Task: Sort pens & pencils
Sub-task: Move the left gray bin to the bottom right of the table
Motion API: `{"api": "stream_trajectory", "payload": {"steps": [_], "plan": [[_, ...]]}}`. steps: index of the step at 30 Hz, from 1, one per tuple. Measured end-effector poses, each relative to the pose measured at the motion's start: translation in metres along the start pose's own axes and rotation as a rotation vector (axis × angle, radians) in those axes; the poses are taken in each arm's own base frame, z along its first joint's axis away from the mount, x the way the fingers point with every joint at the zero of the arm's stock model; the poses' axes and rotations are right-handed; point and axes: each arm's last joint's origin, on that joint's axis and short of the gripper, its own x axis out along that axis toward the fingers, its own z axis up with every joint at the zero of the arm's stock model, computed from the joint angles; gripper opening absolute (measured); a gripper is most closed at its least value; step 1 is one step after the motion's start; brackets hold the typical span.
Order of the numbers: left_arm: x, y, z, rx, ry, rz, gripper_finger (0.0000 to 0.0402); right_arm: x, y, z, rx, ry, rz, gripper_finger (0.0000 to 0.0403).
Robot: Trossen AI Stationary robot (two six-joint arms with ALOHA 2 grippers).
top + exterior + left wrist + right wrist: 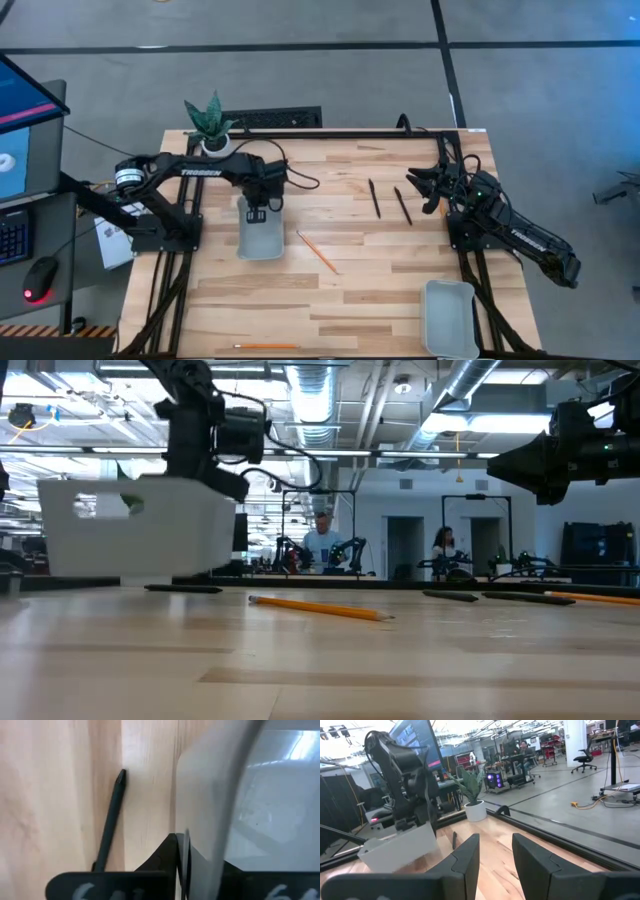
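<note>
My left gripper [256, 212] points down at the table's left and is shut on a grey tray [262, 238], which is raised off the wood [140, 525]. One black pen [111, 822] lies on the table beside and below the tray. Two more pens [375, 198] [403, 205] lie at the right. An orange pencil [317, 251] lies mid-table and another pencil [265, 346] by the near edge. My right gripper [492, 855] hovers level and open at the right [422, 186]. My left gripper pinches the tray's wall at its rim [183, 851], near the tray's far end. It comes from above, with one finger [159, 860] outside the wall. The tray hangs below the fingers, tilted and clear of the table.
A second grey tray [450, 316] sits at the near right corner. A potted plant [212, 125] stands at the far left edge. Bare wood lies between the two arms. People and other robot stations show in the room beyond.
</note>
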Motion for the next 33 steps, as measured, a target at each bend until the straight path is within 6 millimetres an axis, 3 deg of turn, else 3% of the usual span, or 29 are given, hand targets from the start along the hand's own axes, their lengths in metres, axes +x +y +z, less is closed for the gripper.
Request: {"api": "stream_trajectory", "payload": {"steps": [9,20,24,33], "plan": [[-0.053,0.000,0.024,-0.126,-0.107,-0.072,0.0000,0.000,0.000,0.000,0.000,0.000,0.000,0.0139],[-0.109,-0.039,0.060,-0.076,-0.334,-0.077,0.0000,0.000,0.000,0.000,0.001,0.000,0.000,0.0139],[-0.119,-0.053,0.068,-0.064,-0.388,-0.090,0.0000,0.000,0.000,0.000,0.001,-0.001,0.000,0.0139],[-0.112,-0.080,0.089,-0.075,-0.472,-0.132,0.0000,0.000,0.000,0.000,0.002,-0.001,0.000,0.0139]]}}
